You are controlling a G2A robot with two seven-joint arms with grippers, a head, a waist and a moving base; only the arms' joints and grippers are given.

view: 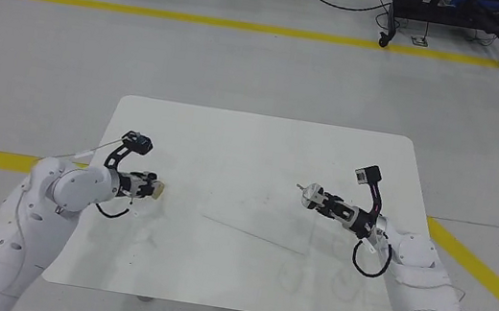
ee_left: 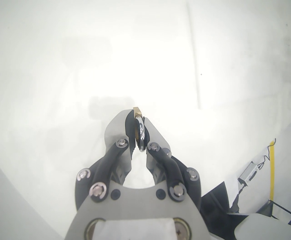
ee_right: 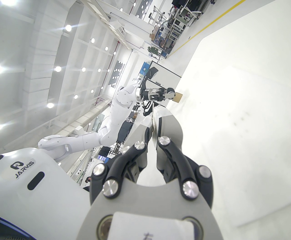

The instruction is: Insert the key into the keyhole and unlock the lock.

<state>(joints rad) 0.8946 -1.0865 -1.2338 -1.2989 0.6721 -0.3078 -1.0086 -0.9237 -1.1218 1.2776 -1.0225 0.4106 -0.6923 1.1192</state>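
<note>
Clamps lock (ee_left: 139,133) in left gripper (ee_left: 137,117), centre left; pinches key (view: 300,188) in right gripper (view: 308,193), centre right, well apart.

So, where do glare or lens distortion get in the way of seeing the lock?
Left wrist view: strong light washes out the white table, but the lock in the jaws of the left gripper is plain. Right wrist view: ceiling lamps flare into stars and the lines around them bow; the lock is small and far. Top view: even light, no glare on the table.
</note>
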